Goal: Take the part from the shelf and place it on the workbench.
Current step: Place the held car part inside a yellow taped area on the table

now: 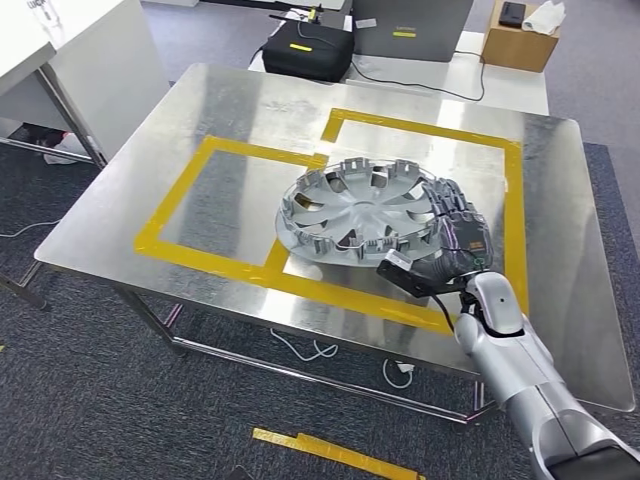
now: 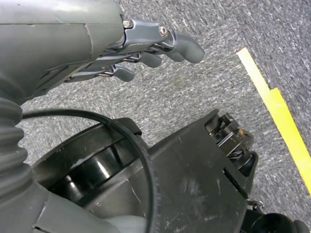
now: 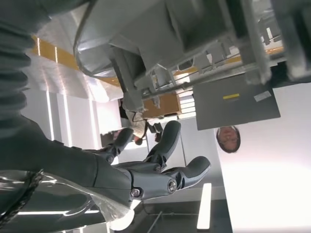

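A: Where's the hubcap (image 1: 362, 212)?

B: On the metal desk (image 1: 151, 200), hollow side up, clips round the rim showing. Near edge is just short of the front yellow tape (image 1: 226, 262); it sits across the line where the two taped rectangles meet. Far edge looks a bit higher than the near one, can't say for sure it's lying flat.

A: Right hand (image 1: 460, 235)?

B: At the hubcap's right edge, dark fingers (image 1: 447, 200) up against the rim. In the head view it looks like it has the rim, but contact is hidden by the hand's back. In the right wrist view the fingers (image 3: 190, 170) are stretched out and apart, hubcap's rim and clips (image 3: 154, 43) just beside them, nothing visibly pinched. So can't tell if it grips or only touches.

A: Arm?

B: Silver right arm (image 1: 521, 370) comes in from the lower right, over the desk's front edge, black cable (image 1: 445, 305) looping at the wrist.

A: Left hand (image 2: 146, 46)?

B: Hangs over grey carpet (image 2: 205, 92), left wrist view. Fingers (image 2: 183, 46) loosely extended, slightly apart, nothing in them. Released.

A: Anything else round there?

B: Yellow strip (image 2: 278, 116) on the carpet near the left hand. Behind the desk: black case (image 1: 308, 50), cardboard box (image 1: 519, 40) on a white desk (image 1: 468, 85), grey panel (image 1: 404, 25) w/ a yellow label. That yellow floor strip (image 1: 332, 450) is in front of the desk. A person's face reflected or seen in the right wrist view, no detail.
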### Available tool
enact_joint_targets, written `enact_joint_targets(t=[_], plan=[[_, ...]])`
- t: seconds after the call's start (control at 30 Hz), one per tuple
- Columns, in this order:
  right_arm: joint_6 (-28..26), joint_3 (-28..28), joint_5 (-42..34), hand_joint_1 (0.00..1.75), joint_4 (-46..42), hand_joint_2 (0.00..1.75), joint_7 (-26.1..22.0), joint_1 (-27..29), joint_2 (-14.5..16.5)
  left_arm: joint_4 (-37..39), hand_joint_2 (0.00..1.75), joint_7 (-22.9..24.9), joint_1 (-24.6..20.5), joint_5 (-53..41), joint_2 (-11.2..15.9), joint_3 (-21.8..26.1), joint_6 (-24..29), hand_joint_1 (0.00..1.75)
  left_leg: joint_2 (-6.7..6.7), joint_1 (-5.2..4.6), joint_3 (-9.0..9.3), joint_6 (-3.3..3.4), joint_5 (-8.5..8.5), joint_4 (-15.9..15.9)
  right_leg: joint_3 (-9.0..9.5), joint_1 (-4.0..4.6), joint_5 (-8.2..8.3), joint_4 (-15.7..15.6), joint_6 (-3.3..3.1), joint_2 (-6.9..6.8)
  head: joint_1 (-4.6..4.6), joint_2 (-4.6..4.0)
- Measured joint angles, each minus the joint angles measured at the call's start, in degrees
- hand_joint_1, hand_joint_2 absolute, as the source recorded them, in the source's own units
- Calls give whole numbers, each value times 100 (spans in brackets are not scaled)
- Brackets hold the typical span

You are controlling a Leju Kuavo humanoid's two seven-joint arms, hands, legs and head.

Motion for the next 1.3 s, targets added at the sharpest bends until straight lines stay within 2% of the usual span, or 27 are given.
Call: enact_joint_targets(t=[0.2, 0.33, 0.87, 1.17, 1.3], plan=[[-239, 15, 627, 0, 46, 0, 486, 10, -13, 0, 0, 108, 0, -104, -2, 27, 149, 0, 0, -1, 0, 0, 0, 0, -2, -1, 0, 0, 0, 0, 0, 0], [-213, -4, 908, 0, 134, 0, 690, -17, -104, 0, 0, 107, 0, -160, -1, 37, 173, 0, 0, -2, -1, 0, 0, 0, -3, -3, 0, 0, 0, -1, 0, 0], [362, -365, 1600, 0, 918, 0, 1461, -626, -1029, 0, 0, 48, 9, -207, 3, 210, 118, 0, -9, -19, -10, 5, -1, 2, -11, -18, 4, -1, 9, -7, 0, 0], [519, -503, 1665, 0, 1306, 0, 1632, -816, -1369, 0, 0, 9, 21, -243, 3, 266, 110, 0, -20, -20, -16, 7, -1, 3, -13, -20, 0, -1, 14, -18, 1, 0], [374, -713, 1367, 0, 1355, 0, 1494, -797, -1521, 0, 0, -30, 38, -241, 2, 315, 130, 0, -21, -21, -16, 8, -2, 4, -12, -21, 0, -1, 15, -19, 0, 0]])
